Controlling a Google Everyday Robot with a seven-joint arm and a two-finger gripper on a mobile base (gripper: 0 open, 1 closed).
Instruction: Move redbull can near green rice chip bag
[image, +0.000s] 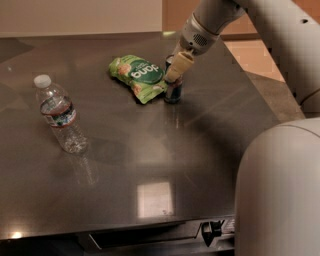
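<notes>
Upper middle of the frame: redbull can (173, 93) upright on the dark tabletop (200, 150), right at the right-hand edge of the green rice chip bag (139, 75). Touching it or only just beside it: impossible to say from this angle. Only the lower blue part of the can plainly seen, plus a sliver of rim behind. Upper half covered by the pale tip of the tool (174, 75).

Tool slanting down from the upper right onto the can's top half, 1 pale part across the front, the rest lost behind the can. Spread, pressed together or pinching the can: cannot tell.

Bag lying flat and crinkled, white lettering face up, lower right corner reaching toward the can's base.

Left of the frame, well apart from both: 1 clear water bottle (60, 117) with a white cap, standing, label too small to read.

Above the tool, the arm (212, 20), coming in from the top edge and cut off there. Lower right corner filled by the big pale rounded body of the robot (280, 195), hiding that part of the tabletop.

Toward the near edge of the tabletop, a bright square glare patch (155, 199). Below that edge, some dark hardware (212, 231), too dim to identify.
</notes>
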